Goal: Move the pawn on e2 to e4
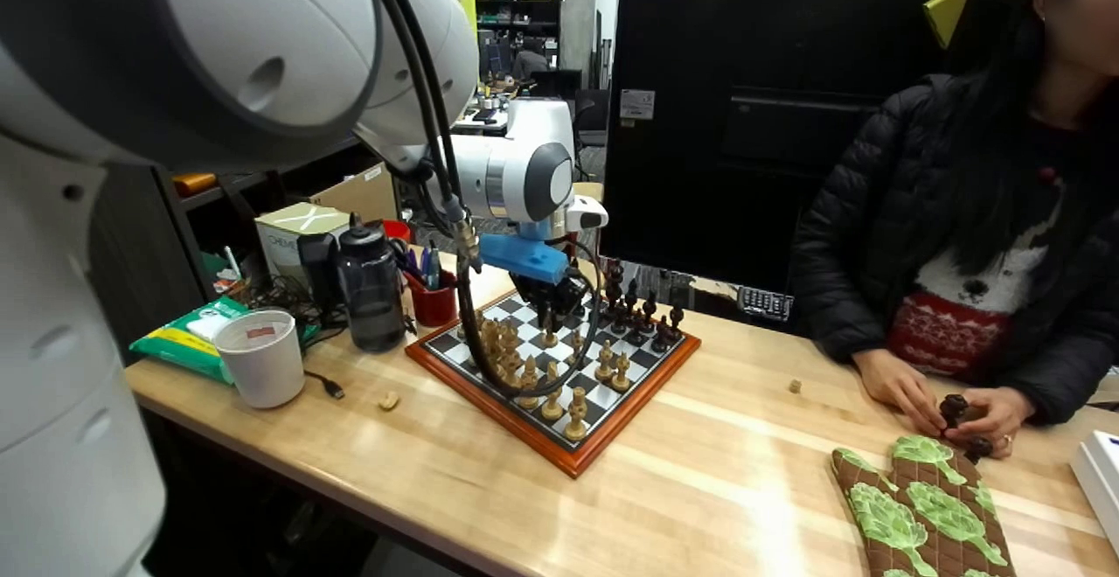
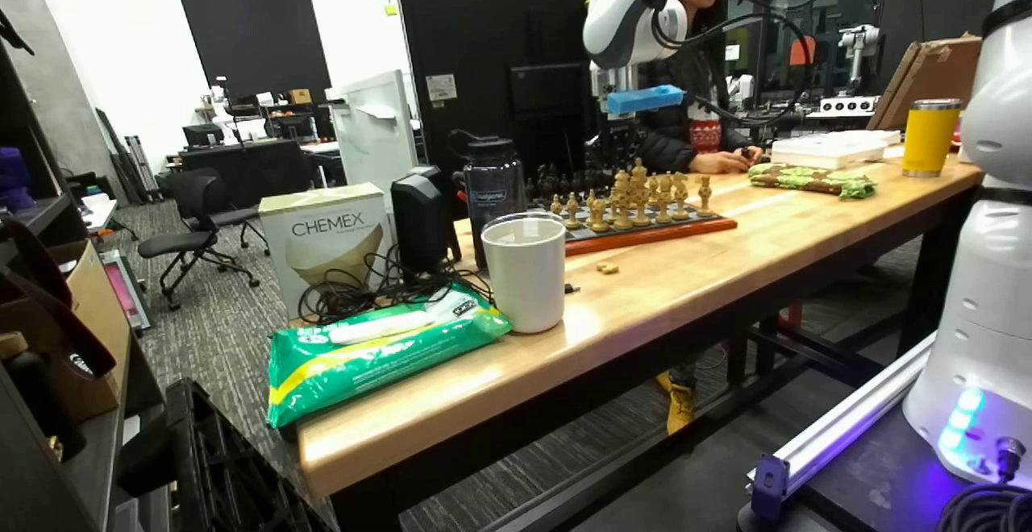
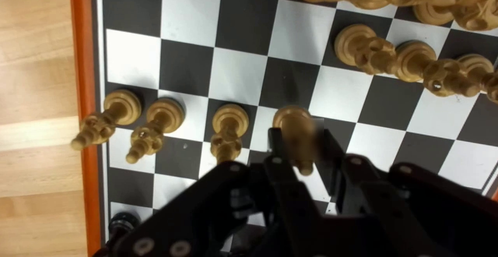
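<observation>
Honestly, can't tell from here whether the gripper point(image 3: 300, 137) pinches or straddles the tan pawn point(image 3: 292, 116), on or just above the chessboard point(image 3: 85, 78), pawn's middle blurred, round base and tip showing.

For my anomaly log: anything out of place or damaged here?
Yes: a tan object between the white cup and chessboard, and another toward the person, sit off-board, loose on the tabletop, looking stray; too small to identify.
</observation>
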Robot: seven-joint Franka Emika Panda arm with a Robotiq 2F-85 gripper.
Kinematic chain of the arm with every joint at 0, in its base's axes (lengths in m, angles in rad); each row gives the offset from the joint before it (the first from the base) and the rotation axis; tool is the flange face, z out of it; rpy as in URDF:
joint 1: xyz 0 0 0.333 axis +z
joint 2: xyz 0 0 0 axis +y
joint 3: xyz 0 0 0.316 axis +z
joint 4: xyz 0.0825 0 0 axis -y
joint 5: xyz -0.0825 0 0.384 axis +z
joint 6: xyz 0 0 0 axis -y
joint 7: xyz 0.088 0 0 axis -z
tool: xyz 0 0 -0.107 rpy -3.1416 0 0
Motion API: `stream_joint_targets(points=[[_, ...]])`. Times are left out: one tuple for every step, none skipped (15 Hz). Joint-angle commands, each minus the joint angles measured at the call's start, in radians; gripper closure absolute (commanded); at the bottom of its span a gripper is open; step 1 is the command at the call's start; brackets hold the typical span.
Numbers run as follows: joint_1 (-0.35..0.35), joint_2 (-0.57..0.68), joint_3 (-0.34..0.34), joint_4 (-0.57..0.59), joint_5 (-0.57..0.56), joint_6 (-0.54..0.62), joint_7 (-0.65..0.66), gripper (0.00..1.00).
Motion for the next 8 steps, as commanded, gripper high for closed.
stream_joint_targets(points=[[0.001,0.046,-0.004,0.045,0.014,-0.025,-0.020,0.94],[0.002,0.055,-0.005,0.052,0.014,-0.026,-0.020,0.94],[0.002,0.062,-0.005,0.057,0.015,-0.025,-0.022,0.94],[0.002,0.069,-0.005,0.062,0.016,-0.025,-0.023,0.94],[0.003,0.075,-0.005,0.066,0.017,-0.025,-0.024,0.94],[0.003,0.079,-0.005,0.069,0.018,-0.025,-0.024,0.94],[0.003,0.081,-0.005,0.072,0.019,-0.026,-0.025,0.51],[0.004,0.082,-0.006,0.073,0.017,-0.026,-0.023,0.50]])
